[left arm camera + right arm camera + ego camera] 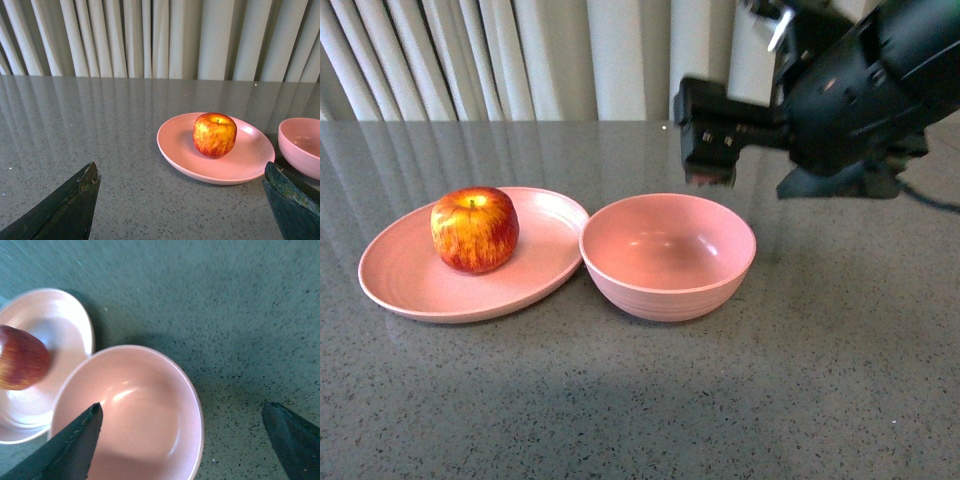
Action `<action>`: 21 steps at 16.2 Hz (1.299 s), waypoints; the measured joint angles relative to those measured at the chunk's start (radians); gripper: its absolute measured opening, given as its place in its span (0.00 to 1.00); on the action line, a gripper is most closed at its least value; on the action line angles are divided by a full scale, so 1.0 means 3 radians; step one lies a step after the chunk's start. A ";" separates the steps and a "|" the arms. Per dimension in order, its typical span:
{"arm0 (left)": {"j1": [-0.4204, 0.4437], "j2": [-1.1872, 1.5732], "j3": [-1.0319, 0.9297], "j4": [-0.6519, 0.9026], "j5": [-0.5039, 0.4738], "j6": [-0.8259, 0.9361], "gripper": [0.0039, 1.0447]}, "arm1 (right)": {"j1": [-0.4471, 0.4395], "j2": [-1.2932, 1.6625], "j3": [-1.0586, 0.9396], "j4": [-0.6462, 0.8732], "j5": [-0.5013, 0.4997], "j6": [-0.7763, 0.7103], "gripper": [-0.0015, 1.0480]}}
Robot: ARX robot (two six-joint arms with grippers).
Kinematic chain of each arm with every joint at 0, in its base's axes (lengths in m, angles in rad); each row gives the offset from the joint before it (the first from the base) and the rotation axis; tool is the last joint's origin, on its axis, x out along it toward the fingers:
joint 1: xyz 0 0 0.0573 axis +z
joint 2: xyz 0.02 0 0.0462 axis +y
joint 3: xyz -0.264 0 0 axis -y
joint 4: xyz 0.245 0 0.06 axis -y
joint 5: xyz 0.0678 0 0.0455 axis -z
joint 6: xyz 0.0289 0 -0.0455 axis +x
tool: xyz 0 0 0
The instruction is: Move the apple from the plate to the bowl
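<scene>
The red, yellow-streaked apple [474, 229] sits on the pale pink plate [410, 282] at the left. The deep pink bowl [667, 255] stands empty, touching the plate's right rim. My right gripper [708, 150] is open and empty, raised above and behind the bowl. In the right wrist view its jaws [181, 407] straddle the bowl's rim [195, 405] from above, with the apple [20, 365] and plate [60, 315] off to one side. My left gripper [181, 167] is open and empty, low over the table, short of the plate [250, 160], apple [215, 134] and bowl [302, 145].
A grey speckled tabletop [640, 400] carries everything. Pale curtains [520, 55] hang behind the table's far edge. The left arm does not show in the front view.
</scene>
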 joint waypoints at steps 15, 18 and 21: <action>0.0000 0.0000 0.0000 0.0000 0.0000 0.0000 0.94 | -0.1250 -0.5280 -0.3541 0.0501 0.0337 -0.0805 0.49; 0.0000 0.0000 0.0000 0.0000 0.0000 -0.0001 0.94 | -0.1250 -0.5613 -0.3724 0.0563 0.0336 -0.0877 0.14; 0.0000 0.0000 0.0000 0.0000 0.0000 -0.0001 0.94 | -0.1250 -0.5676 -0.3858 0.0558 0.0336 -0.0912 0.02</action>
